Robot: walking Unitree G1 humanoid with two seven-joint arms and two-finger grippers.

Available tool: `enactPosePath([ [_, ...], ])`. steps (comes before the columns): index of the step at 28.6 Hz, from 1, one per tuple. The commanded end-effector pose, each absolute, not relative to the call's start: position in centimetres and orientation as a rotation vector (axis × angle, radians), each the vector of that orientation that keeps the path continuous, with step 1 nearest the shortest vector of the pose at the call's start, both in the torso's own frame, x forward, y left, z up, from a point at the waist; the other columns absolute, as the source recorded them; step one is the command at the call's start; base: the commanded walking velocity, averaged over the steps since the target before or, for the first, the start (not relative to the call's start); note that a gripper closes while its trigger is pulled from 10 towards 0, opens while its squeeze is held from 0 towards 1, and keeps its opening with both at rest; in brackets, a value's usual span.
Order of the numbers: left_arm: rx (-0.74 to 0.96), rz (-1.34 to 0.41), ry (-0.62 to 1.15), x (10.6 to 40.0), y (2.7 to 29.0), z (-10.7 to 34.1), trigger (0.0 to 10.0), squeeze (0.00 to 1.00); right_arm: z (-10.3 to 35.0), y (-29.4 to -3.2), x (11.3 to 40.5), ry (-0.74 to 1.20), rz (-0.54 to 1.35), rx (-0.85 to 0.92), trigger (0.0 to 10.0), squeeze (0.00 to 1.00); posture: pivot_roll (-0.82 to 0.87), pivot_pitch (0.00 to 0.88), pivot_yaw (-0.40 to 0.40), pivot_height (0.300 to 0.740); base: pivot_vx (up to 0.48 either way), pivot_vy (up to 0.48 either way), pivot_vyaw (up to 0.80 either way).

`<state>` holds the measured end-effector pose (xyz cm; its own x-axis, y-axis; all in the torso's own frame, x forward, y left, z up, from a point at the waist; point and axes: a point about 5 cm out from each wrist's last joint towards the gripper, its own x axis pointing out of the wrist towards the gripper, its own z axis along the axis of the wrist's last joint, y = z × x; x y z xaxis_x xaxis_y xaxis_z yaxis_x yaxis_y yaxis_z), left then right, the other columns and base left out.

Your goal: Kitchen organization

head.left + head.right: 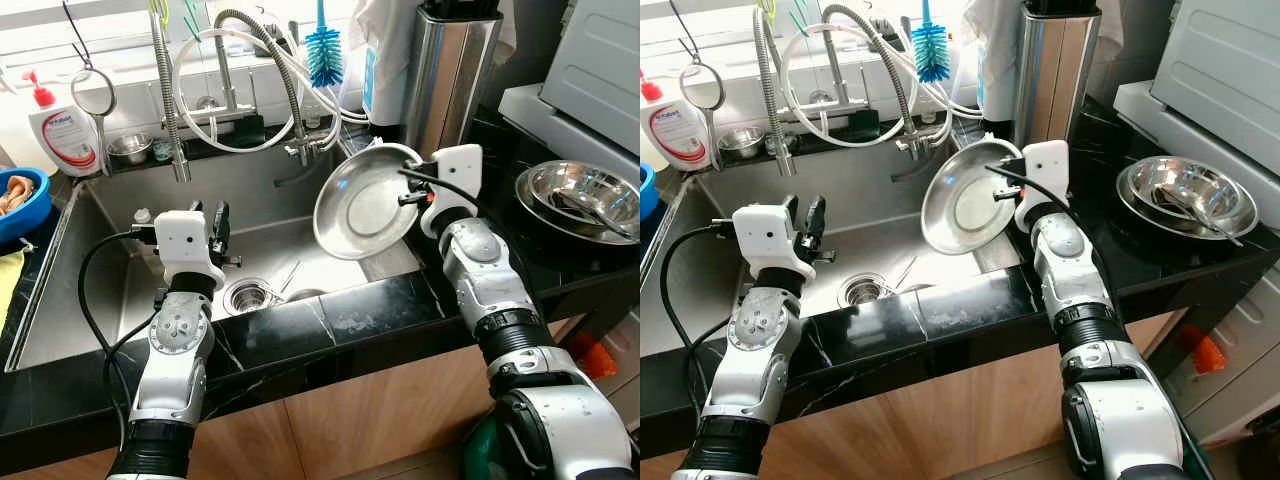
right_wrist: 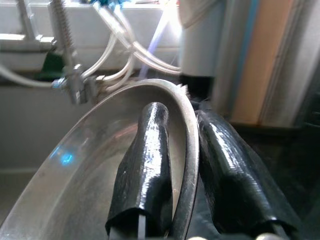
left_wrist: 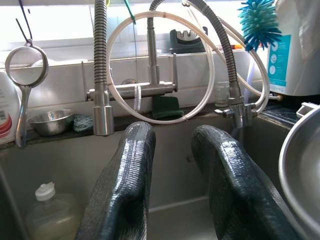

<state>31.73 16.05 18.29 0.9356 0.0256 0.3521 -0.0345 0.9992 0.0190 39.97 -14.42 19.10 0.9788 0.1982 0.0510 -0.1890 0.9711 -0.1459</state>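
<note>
Far left end of the worktop: a blue bowl at the edge, and behind it, on the back ledge, a white soap bottle with a red pump. Next along the ledge, a wire strainer hanging and a small steel bowl tucked under it. Down in the steel sink, over its left half near the drain, the left gripper hovering, fingers parted with a clear gap and nothing between them, pointed toward the faucet and its looped hoses on the back wall. A pale plastic bottle standing in the sink's left corner. Blue bottle brush hanging above the sink's back right corner. Over the sink's right edge, the round steel plate lifted and tilted on edge, open face toward the camera. Right gripper clamped on its right rim, one finger inside the dish and the other behind, rim pinched tight. Behind it a tall steel canister on the black worktop. At the right end, stacked steel bowls with a utensil lying in the top one.
</note>
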Motion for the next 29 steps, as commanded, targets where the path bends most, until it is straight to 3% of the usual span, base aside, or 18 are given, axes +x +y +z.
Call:
enactPosePath([
  [1, 0.038, 0.052, -0.347, 31.9, 16.3, 18.4, 10.0, 0.00, 19.5, -13.6, 40.2, -0.087, 0.227, -0.181, 10.0, 0.00, -0.08, 0.000, 0.048, 0.740, 0.000, 0.000, 0.00],
  [11, 0.031, 0.054, -0.338, 32.1, 15.9, 18.4, 10.0, 0.00, 19.2, -12.4, 40.5, -0.064, 0.286, -0.223, 10.0, 0.00, -0.09, 0.000, 0.046, 0.740, 0.000, 0.000, 0.00],
  [29, 0.022, 0.064, -0.342, 31.8, 15.8, 18.5, 10.0, 0.00, 17.9, -12.6, 40.5, -0.015, 0.282, -0.240, 10.0, 0.00, -0.07, 0.000, 0.024, 0.740, 0.000, 0.000, 0.00],
])
